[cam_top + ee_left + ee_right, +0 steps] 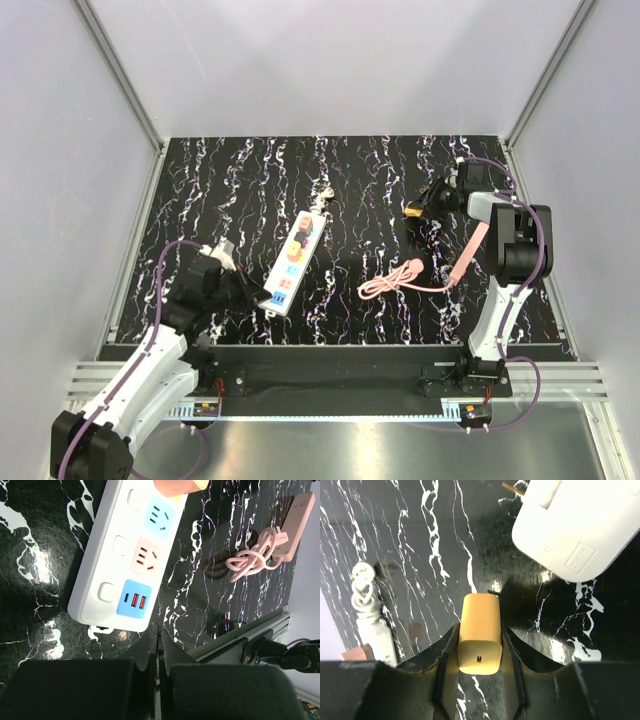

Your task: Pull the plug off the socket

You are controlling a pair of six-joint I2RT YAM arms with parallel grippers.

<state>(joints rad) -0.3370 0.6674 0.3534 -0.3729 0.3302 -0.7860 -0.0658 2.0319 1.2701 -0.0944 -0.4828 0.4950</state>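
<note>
- My left hand (157,639) is fully together, nothing between the fingers. It sits low over the tabletop (200,190) toward the near-left corner.
- Its tips are just beside the near end of the socket (293,258). Can't tell if they touch it.
- The socket is a long white strip lying flat, a bit left of the tabletop's middle and slanted. Its blue USB end (134,599) points to the near-left corner. The bundled white cord (322,198) is at the other end, toward the far edge.
- Outlet patches run along the strip: a blue one, a pinkish-orange one, then the blue USB patch. Plugs still sit in outlets toward the far end.
- My right hand (480,630) is clamped on the plug (479,647), a small yellow block, with one finger on each side.
- The plug is off the socket and well apart from it, out toward the far-right corner. A small dark prong shows at its far tip. Can't tell if it rests on the tabletop or hangs above it.
- A coiled pink cable (395,278) lies right of the middle, toward the near edge. It runs to a flat pink pack (470,245) near the right edge.
</note>
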